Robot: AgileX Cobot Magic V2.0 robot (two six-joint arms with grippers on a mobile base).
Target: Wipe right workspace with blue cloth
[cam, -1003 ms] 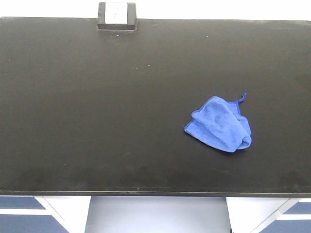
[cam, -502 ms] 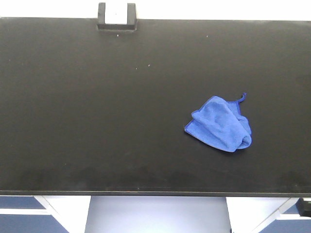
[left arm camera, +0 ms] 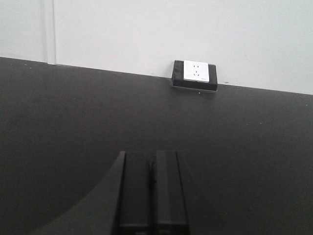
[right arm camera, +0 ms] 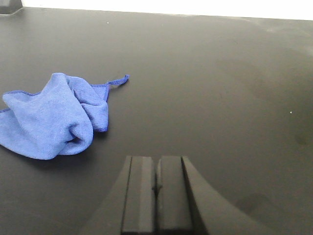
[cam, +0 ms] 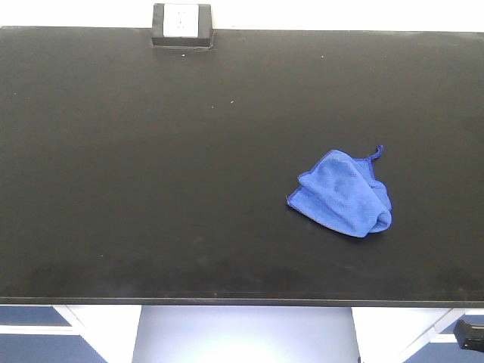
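Note:
The blue cloth (cam: 342, 192) lies crumpled on the black benchtop (cam: 151, 174), the right workspace, right of centre, its thin loop pointing to the back. In the right wrist view the blue cloth (right arm camera: 51, 115) sits ahead and to the left of my right gripper (right arm camera: 156, 161), which is shut with nothing in it and well apart from the cloth. A dark piece of the right arm (cam: 470, 333) shows at the bottom right corner of the front view. My left gripper (left arm camera: 151, 155) is shut and empty above bare benchtop (left arm camera: 73, 122); the cloth is out of its view.
A black socket box with a white face (cam: 181, 23) stands at the back edge of the bench, left of centre, also the socket box (left arm camera: 195, 74) ahead of the left gripper. A white wall (left arm camera: 146, 34) rises behind the bench. Blue and white cabinet fronts (cam: 45, 333) lie below the front edge.
A dark piece of the right arm has come a little further into the bottom right corner of the front view. The cloth has not moved.

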